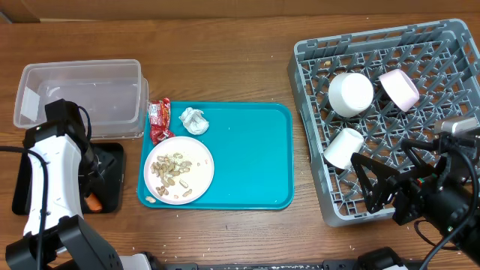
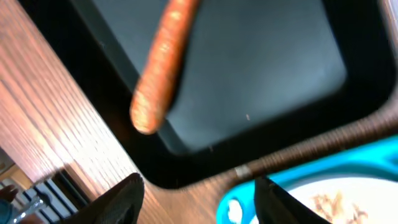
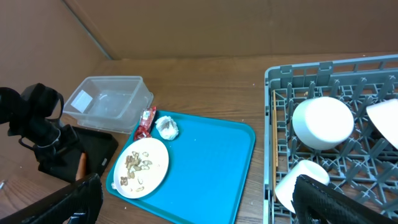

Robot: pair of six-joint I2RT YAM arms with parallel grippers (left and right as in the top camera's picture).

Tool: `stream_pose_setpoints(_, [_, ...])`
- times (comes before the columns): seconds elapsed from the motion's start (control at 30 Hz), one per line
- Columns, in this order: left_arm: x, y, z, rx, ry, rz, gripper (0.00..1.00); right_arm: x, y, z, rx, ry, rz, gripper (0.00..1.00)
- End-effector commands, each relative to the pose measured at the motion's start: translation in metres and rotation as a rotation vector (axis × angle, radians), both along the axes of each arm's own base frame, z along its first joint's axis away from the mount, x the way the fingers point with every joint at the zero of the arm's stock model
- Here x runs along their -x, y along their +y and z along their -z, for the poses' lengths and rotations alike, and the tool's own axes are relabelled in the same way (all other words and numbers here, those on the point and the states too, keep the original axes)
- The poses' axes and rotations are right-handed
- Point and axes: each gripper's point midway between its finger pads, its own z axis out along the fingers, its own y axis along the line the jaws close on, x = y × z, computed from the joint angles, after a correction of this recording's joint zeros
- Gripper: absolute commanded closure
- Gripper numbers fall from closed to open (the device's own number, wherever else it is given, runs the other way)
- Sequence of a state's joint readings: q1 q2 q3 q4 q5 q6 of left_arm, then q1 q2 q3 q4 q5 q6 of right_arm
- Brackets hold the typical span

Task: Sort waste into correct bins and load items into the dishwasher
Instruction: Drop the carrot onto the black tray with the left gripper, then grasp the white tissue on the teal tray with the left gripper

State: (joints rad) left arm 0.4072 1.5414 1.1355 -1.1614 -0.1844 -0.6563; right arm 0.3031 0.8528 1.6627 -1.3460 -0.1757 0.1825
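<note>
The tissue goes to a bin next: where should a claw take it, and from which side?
Pinch the tissue across its raised crumpled middle, coming straight down from above. It sits low on the tray, with the plate and the wrapper close beside it, so a sideways approach would likely bump them.

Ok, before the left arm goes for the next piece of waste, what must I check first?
1. Carrot lies in the black tray, free of the gripper: ok.
2. Left gripper open and empty: ok.
3. Red wrapper and tissue uncovered near the teal tray's far-left corner: ok.
4. Clear tub has room: ok.
5. Plate ready for the dish rack: not ok, food scraps lie on it.
6. Right gripper open, over the rack, away from the left arm's path: ok.
</note>
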Motion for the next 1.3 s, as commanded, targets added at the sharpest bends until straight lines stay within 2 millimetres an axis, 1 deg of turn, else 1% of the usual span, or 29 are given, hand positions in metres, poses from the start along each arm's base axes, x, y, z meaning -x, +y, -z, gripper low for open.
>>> stream_pose_setpoints(0.0, [-0.031, -0.022, -0.024, 0.105, -0.115, 0.155, 0.43, 0.001, 0.000, -0.003, -0.001, -0.013, -0.004, 0.00])
stream_pose_setpoints(0.1, [-0.049, -0.051, -0.038, 0.124, -0.168, 0.337, 0.42, 0.001, 0.000, -0.003, -0.001, -0.013, -0.004, 0.00])
stream_pose_setpoints(0.17, [-0.058, -0.076, -0.042, 0.110, -0.181, 0.497, 0.39, 0.001, 0.000, -0.003, -0.001, -0.013, -0.004, 0.00])
stream_pose_setpoints(0.2, [-0.064, -0.091, -0.043, 0.098, -0.179, 0.589, 0.38, 0.001, 0.000, -0.003, -0.001, -0.013, -0.004, 0.00])
stream_pose_setpoints(0.23, [-0.068, -0.104, -0.041, 0.089, -0.177, 0.657, 0.34, 0.001, 0.000, -0.003, -0.001, -0.013, -0.004, 0.00])
stream_pose_setpoints(0.27, [-0.073, -0.117, -0.040, 0.080, -0.182, 0.715, 0.28, 0.001, 0.000, -0.003, -0.001, -0.013, -0.004, 0.00])
stream_pose_setpoints(0.3, [-0.088, -0.145, -0.036, 0.063, -0.215, 0.856, 0.27, 0.001, 0.000, -0.003, -0.001, -0.013, -0.004, 0.00])
stream_pose_setpoints(0.33, [-0.097, -0.154, -0.035, 0.045, -0.240, 0.903, 0.27, 0.001, 0.000, -0.003, -0.001, -0.013, -0.004, 0.00])
stream_pose_setpoints(0.37, [-0.110, -0.164, -0.035, 0.011, -0.278, 0.940, 0.27, 0.001, 0.000, -0.003, -0.001, -0.013, -0.004, 0.00])
stream_pose_setpoints(0.43, [-0.130, -0.175, -0.036, -0.037, -0.335, 0.972, 0.20, 0.001, 0.000, -0.003, -0.001, -0.013, -0.004, 0.00])
stream_pose_setpoints(0.5, [-0.153, -0.184, -0.035, -0.080, -0.397, 0.989, 0.16, 0.001, 0.000, -0.003, -0.001, -0.013, -0.004, 0.00])
stream_pose_setpoints(0.53, [-0.164, -0.187, -0.033, -0.096, -0.424, 0.991, 0.14, 0.001, 0.000, -0.003, -0.001, -0.013, -0.004, 0.00])
stream_pose_setpoints(0.6, [-0.178, -0.191, -0.023, -0.097, -0.448, 0.992, 0.11, 0.001, 0.000, -0.003, -0.001, -0.013, -0.004, 0.00])
stream_pose_setpoints(0.7, [-0.188, -0.193, 0.002, -0.089, -0.418, 0.993, 0.09, 0.001, 0.000, -0.003, -0.001, -0.013, -0.004, 0.00])
stream_pose_setpoints(0.73, [-0.189, -0.194, 0.023, -0.071, -0.379, 0.997, 0.07, 0.001, 0.000, -0.003, -0.001, -0.013, -0.004, 0.00])
stream_pose_setpoints(0.8, [-0.187, -0.200, 0.041, -0.028, -0.347, 1.025, 0.08, 0.001, 0.000, -0.003, -0.001, -0.013, -0.004, 0.00])
stream_pose_setpoints(0.87, [-0.185, -0.209, 0.055, 0.027, -0.334, 1.067, 0.13, 0.001, 0.000, -0.003, -0.001, -0.013, -0.004, 0.00])
stream_pose_setpoints(0.9, [-0.184, -0.214, 0.058, 0.055, -0.337, 1.080, 0.18, 0.001, 0.000, -0.003, -0.001, -0.013, -0.004, 0.00])
stream_pose_setpoints(0.93, [-0.183, -0.219, 0.059, 0.087, -0.345, 1.088, 0.45, 0.001, 0.000, -0.003, -0.001, -0.013, -0.004, 0.00])
stream_pose_setpoints(0.97, [-0.184, -0.219, 0.057, 0.084, -0.347, 1.088, 0.65, 0.001, 0.000, -0.003, -0.001, -0.013, -0.004, 0.00])
stream_pose_setpoints(1.0, [-0.187, -0.217, 0.051, 0.076, -0.356, 1.082, 0.82, 0.001, 0.000, -0.003, -0.001, -0.013, -0.004, 0.00])
stream_pose_setpoints(1.07, [-0.191, -0.214, 0.039, 0.064, -0.378, 1.075, 0.88, 0.001, 0.000, -0.003, -0.001, -0.013, -0.004, 0.00])
stream_pose_setpoints(1.13, [-0.196, -0.210, 0.021, 0.052, -0.406, 1.062, 0.92, 0.001, 0.000, -0.003, -0.001, -0.013, -0.004, 0.00])
stream_pose_setpoints(1.2, [-0.199, -0.203, -0.003, 0.037, -0.438, 1.041, 0.95, 0.001, 0.000, -0.003, -0.001, -0.013, -0.004, 0.00])
stream_pose_setpoints(1.27, [-0.200, -0.191, -0.035, 0.013, -0.470, 1.015, 0.96, 0.001, 0.000, -0.003, -0.001, -0.013, -0.004, 0.00])
